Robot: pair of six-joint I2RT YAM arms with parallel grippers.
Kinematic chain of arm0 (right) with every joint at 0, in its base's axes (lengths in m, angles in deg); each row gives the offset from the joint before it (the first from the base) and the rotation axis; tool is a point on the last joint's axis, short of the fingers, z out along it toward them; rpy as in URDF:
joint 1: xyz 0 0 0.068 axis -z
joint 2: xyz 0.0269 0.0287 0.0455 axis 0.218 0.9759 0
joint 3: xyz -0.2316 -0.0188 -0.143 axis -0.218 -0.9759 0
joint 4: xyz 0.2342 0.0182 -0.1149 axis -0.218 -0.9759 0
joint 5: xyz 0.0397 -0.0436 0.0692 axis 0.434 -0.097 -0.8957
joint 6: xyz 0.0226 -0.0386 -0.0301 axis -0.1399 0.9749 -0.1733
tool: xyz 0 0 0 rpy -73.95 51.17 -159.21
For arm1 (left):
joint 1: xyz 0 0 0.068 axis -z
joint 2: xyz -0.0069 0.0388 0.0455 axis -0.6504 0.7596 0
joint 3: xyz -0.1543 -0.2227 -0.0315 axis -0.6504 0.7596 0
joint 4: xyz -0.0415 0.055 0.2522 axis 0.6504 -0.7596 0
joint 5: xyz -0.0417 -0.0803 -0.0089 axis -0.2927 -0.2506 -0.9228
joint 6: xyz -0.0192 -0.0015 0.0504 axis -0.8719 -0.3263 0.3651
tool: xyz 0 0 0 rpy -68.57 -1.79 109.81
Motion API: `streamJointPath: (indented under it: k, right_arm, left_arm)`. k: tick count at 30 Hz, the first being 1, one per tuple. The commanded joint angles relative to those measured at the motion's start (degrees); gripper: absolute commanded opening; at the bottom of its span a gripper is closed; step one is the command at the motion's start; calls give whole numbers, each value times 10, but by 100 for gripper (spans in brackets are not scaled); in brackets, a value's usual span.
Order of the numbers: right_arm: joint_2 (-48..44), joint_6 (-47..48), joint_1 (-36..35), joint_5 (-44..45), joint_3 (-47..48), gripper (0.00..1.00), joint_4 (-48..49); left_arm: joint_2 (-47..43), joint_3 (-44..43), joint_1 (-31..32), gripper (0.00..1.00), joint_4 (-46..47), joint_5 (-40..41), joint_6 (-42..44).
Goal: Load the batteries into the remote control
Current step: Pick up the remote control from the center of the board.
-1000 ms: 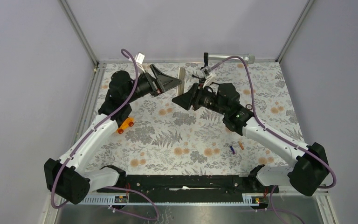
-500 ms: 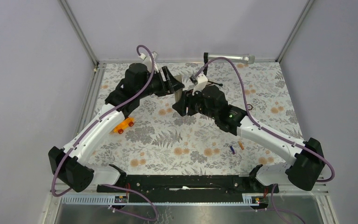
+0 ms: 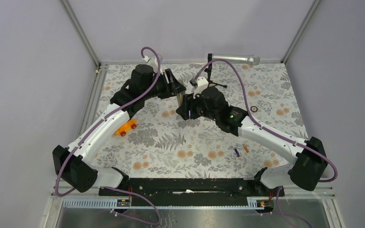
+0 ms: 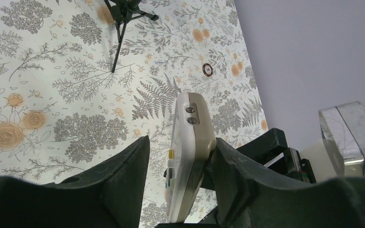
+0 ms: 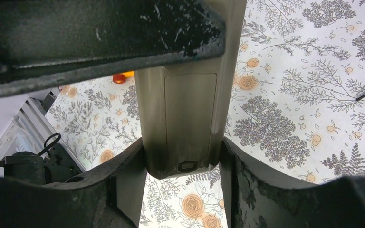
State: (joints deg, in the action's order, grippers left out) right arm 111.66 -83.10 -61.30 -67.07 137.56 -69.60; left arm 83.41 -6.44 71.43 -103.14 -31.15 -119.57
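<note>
The white remote control point(image 3: 180, 98) is held upright in the air between both grippers at the back middle. My right gripper point(image 5: 181, 142) is shut on its two long edges, with the tan back point(image 5: 183, 109) facing that camera. My left gripper point(image 4: 181, 141) straddles the remote control point(image 4: 190, 142) front to back. Its right finger point(image 4: 237, 175) touches the back, and a gap remains between the left finger point(image 4: 123, 180) and the buttons. The batteries, one dark blue point(image 3: 237, 152) and one orange point(image 3: 246, 147), lie on the mat beside the right arm.
An orange toy car point(image 3: 126, 127) sits on the floral mat under the left arm. A silver microphone point(image 3: 233, 59) on a black stand point(image 3: 209, 71) is at the back. A small dark ring point(image 3: 254, 109) lies to the right.
The left gripper turned and moved lower, and its jaws narrowed around the remote. The right gripper carried the remote lower.
</note>
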Motion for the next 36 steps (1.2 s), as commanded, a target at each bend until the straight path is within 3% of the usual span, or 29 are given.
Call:
streamJointPath:
  k: [1,5,7,10,12,14,17,21,24,28,32,36]
  right_arm:
    - [5,8,-5,7,34,29,8]
    - [8,8,-5,-17,37,32,6]
    - [3,1,-5,-20,33,44,7]
    - [-11,-18,-4,-27,26,80,8]
    - [-30,-34,-1,-37,18,94,9]
    - [-61,-54,6,-56,2,99,17]
    - [-116,-112,34,-83,-28,98,47]
    - [-178,-234,98,-100,-60,84,71]
    - [-187,-316,120,-124,-77,67,107]
    - [-171,-421,121,-155,-96,52,170]
    - [-140,-497,121,-195,-112,45,272]
    - [-109,-548,120,-218,-118,47,319]
  left_arm:
    - [2,-22,1,50,20,22,-2]
    - [5,-24,-1,17,28,10,12]
    - [7,-23,-4,0,37,-16,22]
    - [3,-10,-15,0,60,-69,44]
    - [-9,10,-35,0,92,-123,56]
    - [-24,36,-63,0,141,-189,53]
    - [-40,56,-102,0,184,-272,58]
    - [-52,59,-121,0,196,-317,85]
    - [-76,107,-131,0,272,-293,48]
    - [-114,186,-134,0,424,-224,-55]
    - [-137,213,-134,0,449,-152,-106]
    - [-157,231,-134,0,450,-102,-142]
